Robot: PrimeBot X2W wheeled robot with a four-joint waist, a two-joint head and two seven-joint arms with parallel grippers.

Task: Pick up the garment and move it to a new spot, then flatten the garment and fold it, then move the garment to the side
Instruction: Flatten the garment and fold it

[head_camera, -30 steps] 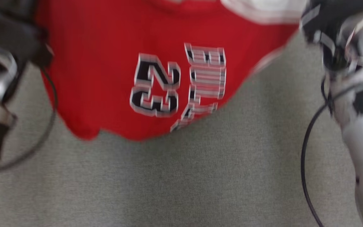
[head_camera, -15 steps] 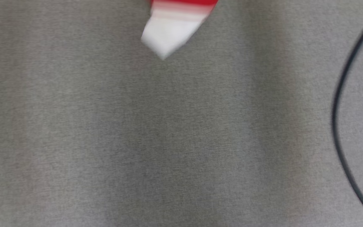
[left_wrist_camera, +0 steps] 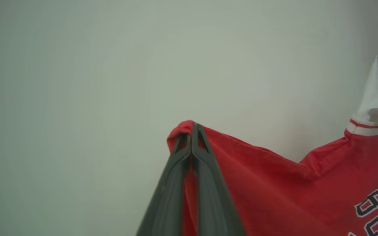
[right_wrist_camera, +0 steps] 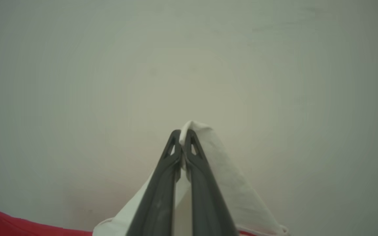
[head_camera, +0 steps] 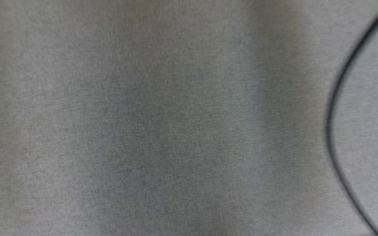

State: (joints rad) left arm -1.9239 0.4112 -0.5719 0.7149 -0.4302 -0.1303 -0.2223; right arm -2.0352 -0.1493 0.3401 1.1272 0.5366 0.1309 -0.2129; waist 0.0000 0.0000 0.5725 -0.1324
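Garment has been lifted out of head view, leaving grey surface (head_camera: 143,131); left gripper (left_wrist_camera: 191,126) pinches its red corner, cloth hanging toward 4 o'clock, right gripper (right_wrist_camera: 183,132) clamps white sleeve (right_wrist_camera: 228,177) trailing toward 5 o'clock.

A grey woven surface (head_camera: 143,131) is spreading across the blurred view. A thin dark cable (head_camera: 331,131) is curving from two o'clock, bowing inward at three, down toward five o'clock.
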